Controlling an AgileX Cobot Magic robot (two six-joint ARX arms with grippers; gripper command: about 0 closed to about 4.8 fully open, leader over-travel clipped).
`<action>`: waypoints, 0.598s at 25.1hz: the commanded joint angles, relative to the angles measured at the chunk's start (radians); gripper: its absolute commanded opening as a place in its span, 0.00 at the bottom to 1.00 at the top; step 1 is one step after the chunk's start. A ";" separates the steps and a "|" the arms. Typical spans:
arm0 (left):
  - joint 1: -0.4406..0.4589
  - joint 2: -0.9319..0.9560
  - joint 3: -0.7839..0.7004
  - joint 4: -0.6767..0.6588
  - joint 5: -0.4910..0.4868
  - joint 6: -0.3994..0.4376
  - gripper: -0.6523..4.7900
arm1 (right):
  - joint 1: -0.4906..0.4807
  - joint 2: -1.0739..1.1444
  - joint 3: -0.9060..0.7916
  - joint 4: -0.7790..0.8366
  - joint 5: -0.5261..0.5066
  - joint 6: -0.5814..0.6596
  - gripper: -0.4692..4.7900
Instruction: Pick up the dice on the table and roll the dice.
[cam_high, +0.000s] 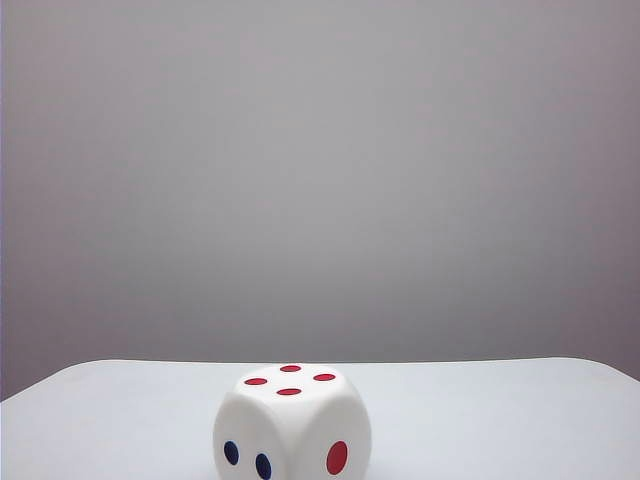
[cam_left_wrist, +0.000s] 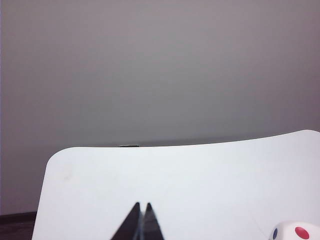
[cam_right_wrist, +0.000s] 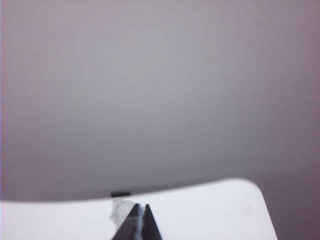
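Observation:
The dice (cam_high: 292, 425) is a large white cube resting on the white table (cam_high: 500, 410) close to the front edge in the exterior view. It shows four red pips on top, two dark blue pips on one side and one red pip on the other. Neither gripper appears in that view. In the left wrist view my left gripper (cam_left_wrist: 142, 205) is shut, tips together over the bare table (cam_left_wrist: 200, 175), with the dice (cam_left_wrist: 297, 231) off to one side and apart from it. My right gripper (cam_right_wrist: 141, 206) is shut with nothing in it, above the table (cam_right_wrist: 210, 210); the dice is out of this view.
A plain grey wall (cam_high: 320, 180) stands behind the table. A small dark object (cam_left_wrist: 129, 146) sits at the table's far edge, also caught in the right wrist view as a dark object (cam_right_wrist: 120, 193). A pale crumpled patch (cam_right_wrist: 120, 210) lies beside the right fingertips.

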 joint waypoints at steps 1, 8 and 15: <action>0.001 -0.001 0.001 0.013 -0.002 0.000 0.11 | -0.001 -0.105 0.001 -0.086 0.009 -0.005 0.09; 0.001 -0.011 -0.023 -0.001 -0.033 0.001 0.11 | -0.004 -0.158 -0.011 -0.198 0.053 -0.028 0.09; 0.001 -0.016 -0.062 -0.042 -0.055 0.022 0.11 | -0.005 -0.158 -0.038 -0.314 0.055 -0.029 0.09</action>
